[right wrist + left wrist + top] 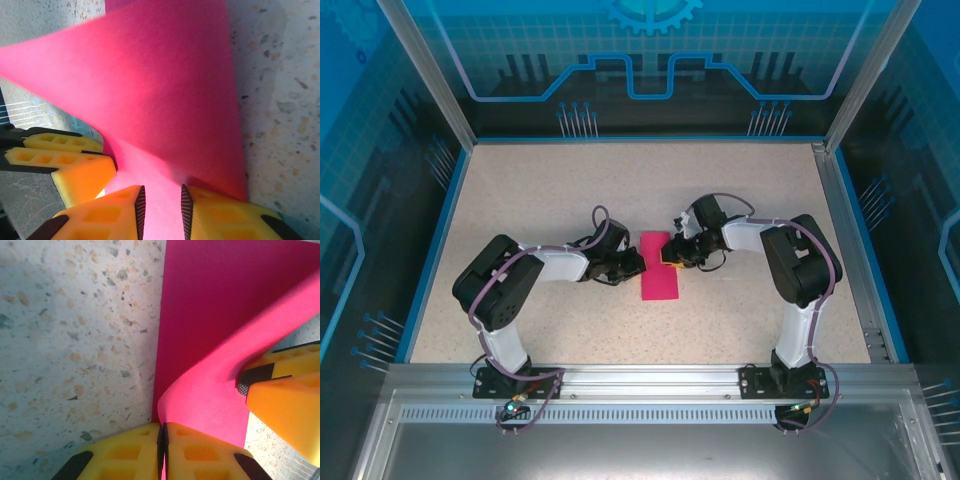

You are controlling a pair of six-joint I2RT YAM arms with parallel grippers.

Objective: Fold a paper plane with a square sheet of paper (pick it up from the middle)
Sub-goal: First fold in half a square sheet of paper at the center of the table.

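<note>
The paper plane (658,268) lies at the middle of the speckled, stone-like table (550,200), between the two arms. From above we see it as a long, narrow magenta rectangle with straight edges. Its surface is smooth and matte.

The left gripper (163,450) has its blocky yellow fingers pressed together on the paper's near edge. From that seam a flap rises off the flat layer in a soft curve, brighter pink where the light catches it. The layer under it lies flat on the table, with a crisp straight left edge.

On the right gripper (161,210) the ribbed black pads stand a little apart, with pink paper showing in the gap; we cannot tell whether they touch it. Ahead of them the sheet lifts into a broad triangular sweep. The two grippers sit just beside each other, and both have yellow fingers moulded with square recesses.
</note>
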